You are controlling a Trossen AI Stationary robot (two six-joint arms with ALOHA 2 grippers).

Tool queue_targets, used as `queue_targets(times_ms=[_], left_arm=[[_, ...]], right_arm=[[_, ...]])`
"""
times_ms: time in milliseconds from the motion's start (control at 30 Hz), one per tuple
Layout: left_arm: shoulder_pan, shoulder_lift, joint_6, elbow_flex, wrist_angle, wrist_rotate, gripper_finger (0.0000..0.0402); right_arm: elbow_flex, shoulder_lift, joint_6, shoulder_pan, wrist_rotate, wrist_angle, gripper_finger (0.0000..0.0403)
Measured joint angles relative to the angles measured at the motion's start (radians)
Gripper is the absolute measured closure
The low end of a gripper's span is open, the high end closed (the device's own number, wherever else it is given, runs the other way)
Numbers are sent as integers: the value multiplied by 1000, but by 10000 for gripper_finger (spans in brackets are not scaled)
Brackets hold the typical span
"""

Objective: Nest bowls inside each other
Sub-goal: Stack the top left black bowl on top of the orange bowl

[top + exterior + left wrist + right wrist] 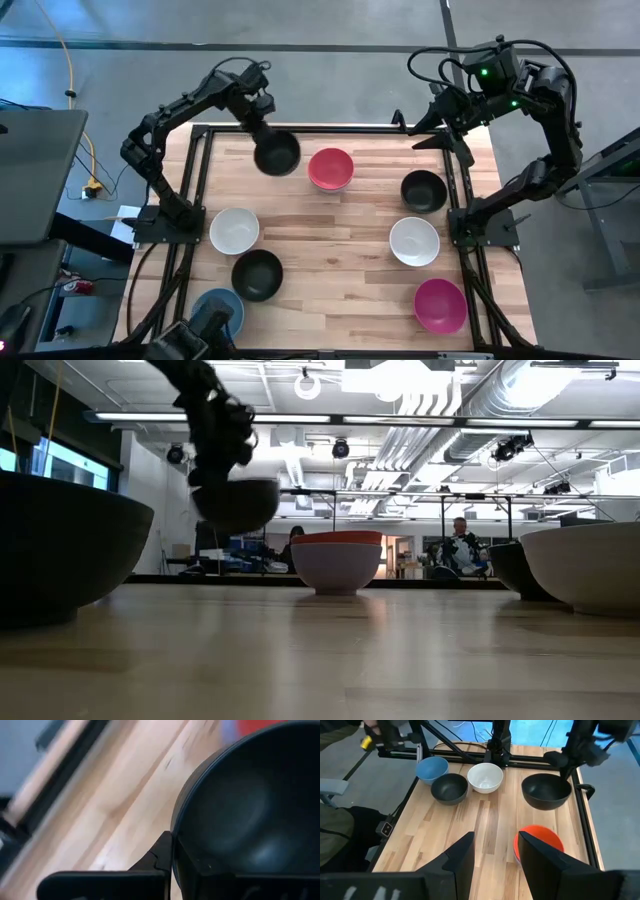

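Left gripper (262, 128) jaws clenched on black bowl (277, 153) rim, bowl lifted off bench (340, 240), just beside red bowl (330, 168). You: keep bowl level, centre over red bowl, lower, then release. Right gripper (495, 852) waits, jaws apart, empty.

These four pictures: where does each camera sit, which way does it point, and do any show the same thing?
High view: above the table, looking straight down; both arms show, the left gripper shut on a black bowl.
Low view: at tabletop height, facing the room; that black bowl hangs clear of the table.
Left wrist view: on the left arm, against the bowl.
Right wrist view: on the right arm, open fingers in front.
Shared: all show that bowl.
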Motion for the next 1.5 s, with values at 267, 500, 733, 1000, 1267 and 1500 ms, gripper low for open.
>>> queue_targets(times_ms=[267,500,733,1000,1267,1500], left_arm=[[-138,32,-92,197,25,3,401],[-252,173,-138,326,94,-4,401],[-285,376,-143,469,79,-19,401],[-279,498,-144,563,13,-30,401],[-269,546,-143,563,-63,-51,401],[-270,546,-151,564,-102,-61,401]], right_arm=[[0,0,-11,0,0,0,259],[0,0,1,0,0,0,259],[0,0,37,0,0,0,259],[0,0,19,0,0,0,259],[0,0,-28,0,1,0,259],[0,6,-29,0,1,0,259]])
